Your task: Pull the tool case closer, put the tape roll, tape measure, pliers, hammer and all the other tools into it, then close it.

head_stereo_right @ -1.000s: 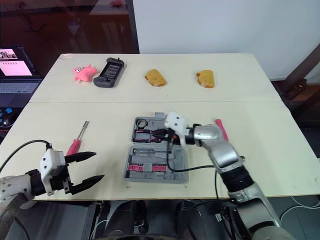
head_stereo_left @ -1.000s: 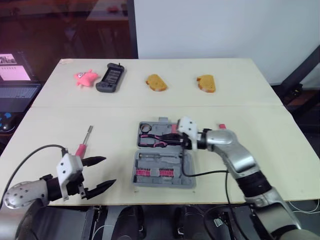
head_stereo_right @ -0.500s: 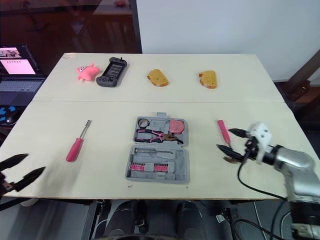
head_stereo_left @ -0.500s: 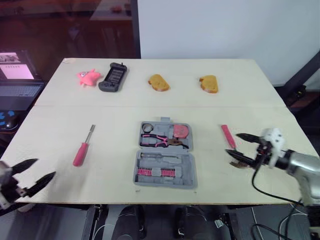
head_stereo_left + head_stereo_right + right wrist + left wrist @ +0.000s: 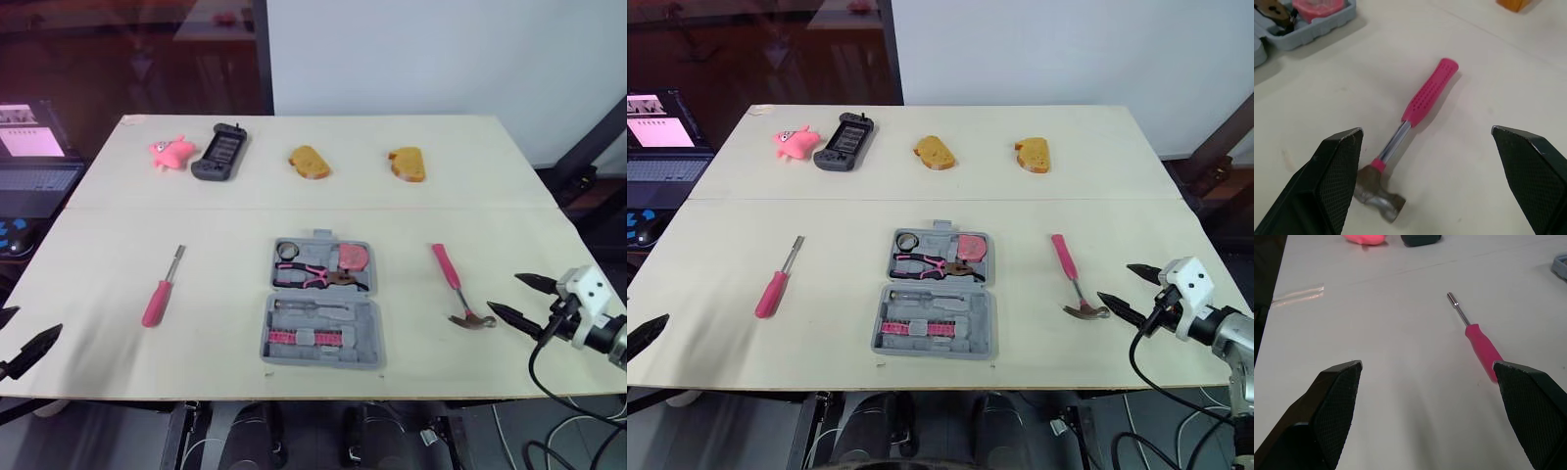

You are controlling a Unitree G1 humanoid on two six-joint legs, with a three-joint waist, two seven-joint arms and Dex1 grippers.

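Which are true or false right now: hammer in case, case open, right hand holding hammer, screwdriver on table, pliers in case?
1. The hammer is in the tool case: false; it lies on the table, to the right of the tool case.
2. The tool case is open: true.
3. The right hand grips the hammer: false; it is open, with the hammer lying loose ahead of it.
4. The screwdriver lies on the table: true.
5. The pliers are in the tool case: true.

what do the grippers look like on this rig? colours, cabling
Right gripper: two black pointed fingers with knurled inner pads, white block housing, black cable looping off it, silver forearm. Left gripper: same black textured fingers.
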